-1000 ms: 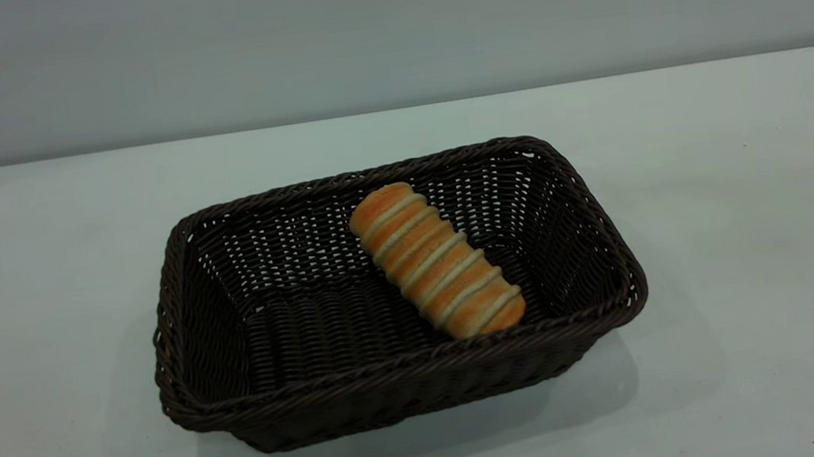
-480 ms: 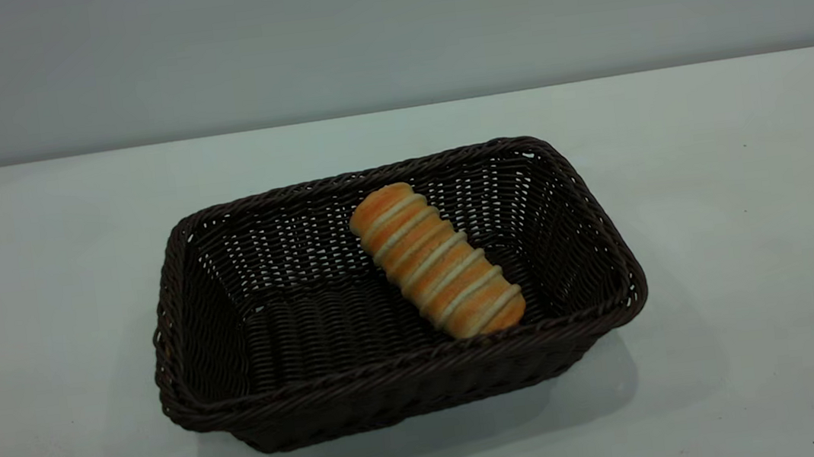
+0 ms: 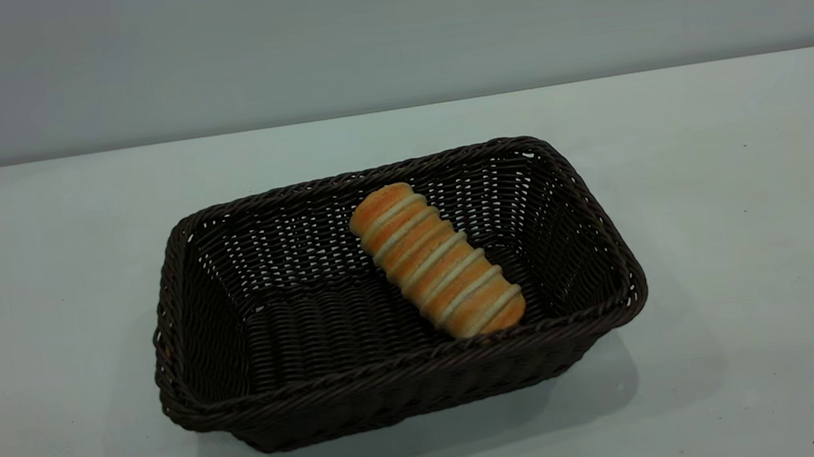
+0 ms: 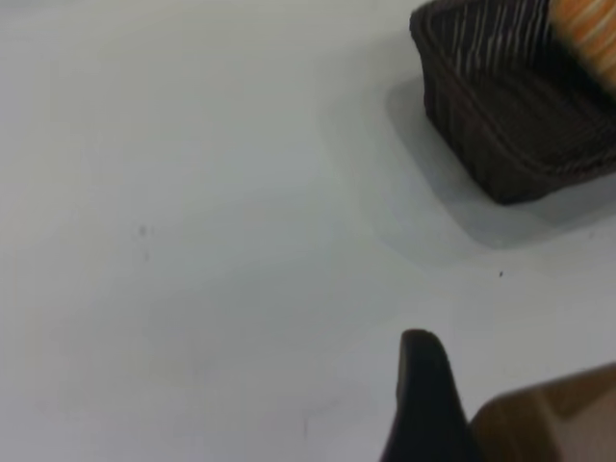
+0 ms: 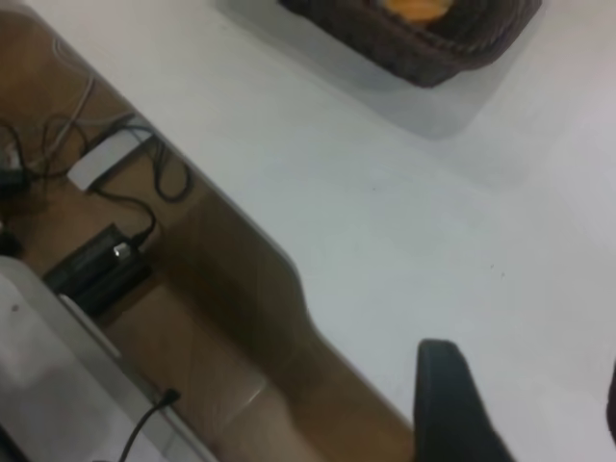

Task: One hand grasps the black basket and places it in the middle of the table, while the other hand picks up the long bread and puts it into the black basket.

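The black basket (image 3: 408,370) stands in the middle of the white table (image 3: 745,236). The long bread (image 3: 435,260) lies slantwise inside it, towards its right half. No gripper shows in the exterior view. My left gripper (image 4: 520,414) is open and empty, low over bare table near its edge, far from the basket (image 4: 500,135), with a bit of bread (image 4: 587,19) showing. My right gripper (image 5: 529,409) is open and empty above the table's edge, well away from the basket (image 5: 433,48) and bread (image 5: 414,8).
In the right wrist view the table edge runs slantwise, with brown floor beyond it. A black box (image 5: 96,269), a white adapter (image 5: 101,159) and cables lie there. Brown floor (image 4: 558,414) also shows beside the left gripper. A grey wall stands behind the table.
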